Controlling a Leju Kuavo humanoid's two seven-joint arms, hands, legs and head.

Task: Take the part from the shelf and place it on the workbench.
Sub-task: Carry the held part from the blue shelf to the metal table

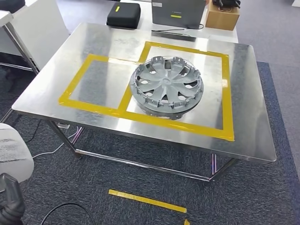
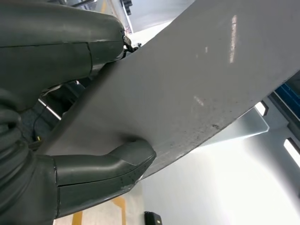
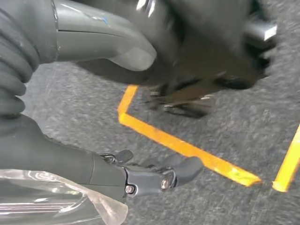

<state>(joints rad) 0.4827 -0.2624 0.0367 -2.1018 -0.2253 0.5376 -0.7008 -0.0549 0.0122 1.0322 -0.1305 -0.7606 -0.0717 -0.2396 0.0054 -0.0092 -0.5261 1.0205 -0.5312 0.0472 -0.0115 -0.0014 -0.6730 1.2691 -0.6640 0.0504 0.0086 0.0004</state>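
A workshop or test lab: a steel worktop (image 1: 88, 44) with yellow tape, grey carpet, cables at 7 o'clock.

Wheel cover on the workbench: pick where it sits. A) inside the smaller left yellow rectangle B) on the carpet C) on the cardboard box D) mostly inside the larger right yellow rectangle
D: the wheel cover lies mostly within the larger right yellow tape rectangle on the workbench.

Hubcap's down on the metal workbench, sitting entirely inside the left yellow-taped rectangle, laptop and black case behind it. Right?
Not quite. In the head view the grey hubcap lies on the metal workbench mostly inside the right yellow-taped rectangle, its edge overlapping the tape strip shared with the left one. The laptop and black case do sit behind it.
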